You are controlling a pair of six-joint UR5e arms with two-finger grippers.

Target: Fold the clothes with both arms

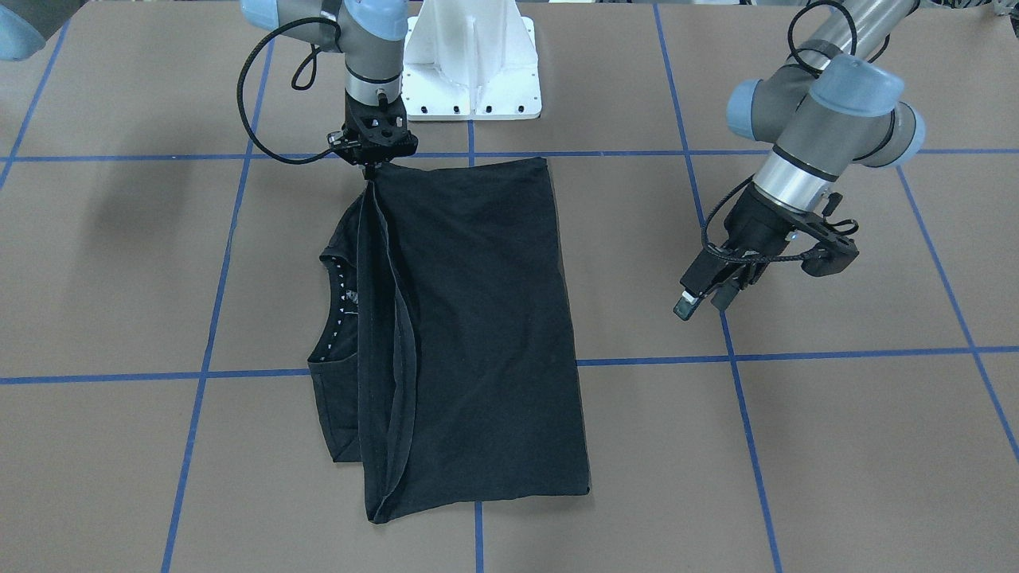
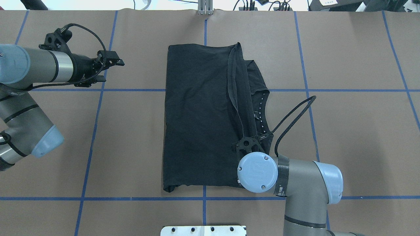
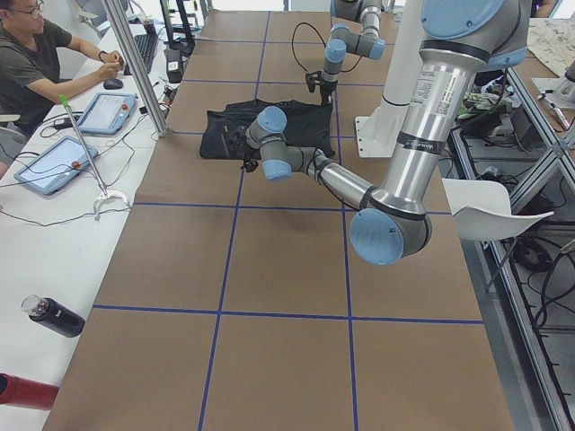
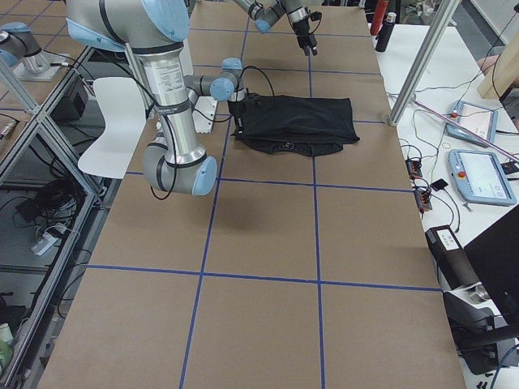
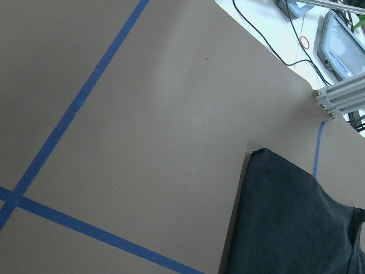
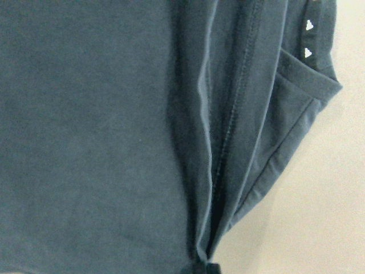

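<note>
The black T-shirt (image 1: 478, 318) lies folded into a tall rectangle in the middle of the table, and it also shows in the overhead view (image 2: 197, 118). Its collar (image 1: 342, 294), with small white marks, peeks out on one side. My right gripper (image 1: 370, 169) is shut on the folded edge at the shirt's near corner and holds it pinched up off the table. The right wrist view shows the fabric (image 6: 228, 142) gathering to that pinch. My left gripper (image 1: 700, 306) is open and empty, above bare table well to the side of the shirt (image 5: 285, 222).
The white base block (image 1: 470, 64) stands at the robot's edge, just behind the shirt. Blue tape lines (image 1: 740, 398) cross the brown table. An operator (image 3: 36, 54), tablets and bottles are at the far long edge.
</note>
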